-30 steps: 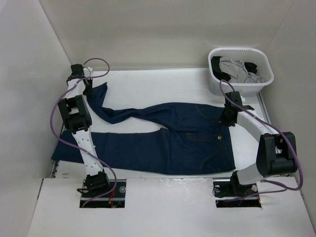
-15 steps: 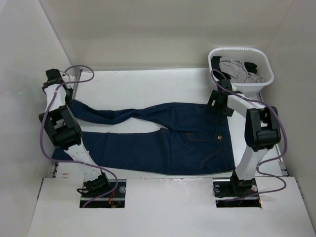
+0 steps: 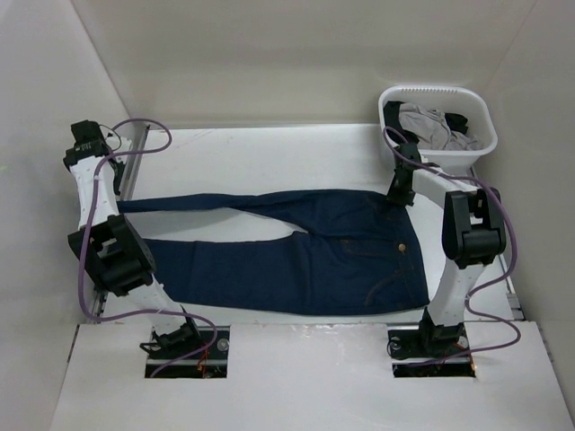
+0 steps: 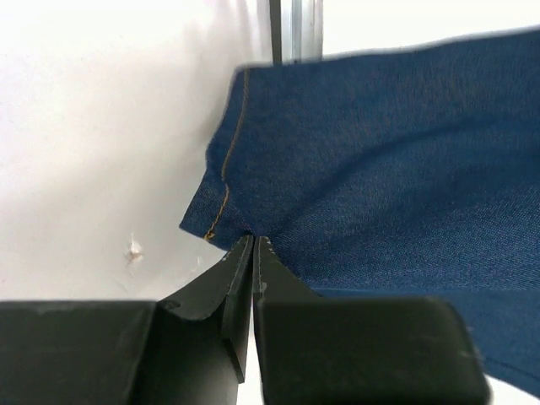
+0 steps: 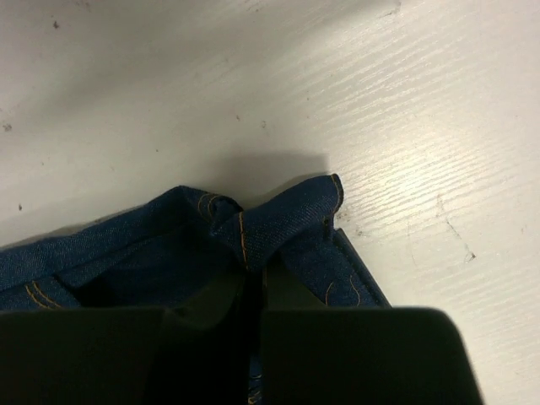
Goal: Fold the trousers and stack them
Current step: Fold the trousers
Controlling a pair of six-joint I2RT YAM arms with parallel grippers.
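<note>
Trousers point(image 3: 314, 260) lie on the table point(image 3: 269, 157), just beyond the two arm bases, with the far leg's hem end held up off it. Their long axis runs left to right, with the waist at the right and both hems at the left. The near leg lies straight along the near edge. The far leg runs beside it, parted from it toward the hems by a narrow wedge of bare table, and looks drawn taut.

Left pincer point(image 4: 253, 240): closed tight on the corner of the far leg's hem, with cloth nipped between the tips, at the far-left end of the garment.

Right pincer point(image 5: 253, 274): closed on a fold of the waistband at the far-right corner of the waist, with denim bunched around the tips.

Finding: each pincer sits at its own end of the far long edge, so the garment lies to the near side of both. The left arm is nearer the hems and the right arm nearer the waist. The next step is judged to be a lengthwise fold, with the far leg carried toward the bases and laid over the near leg. Both ends would need to travel together to keep the edge straight.

Beyond, at the far-right corner, a white basket point(image 3: 436, 91) holds a grey garment point(image 3: 431, 126) and a black garment point(image 3: 458, 119).
</note>
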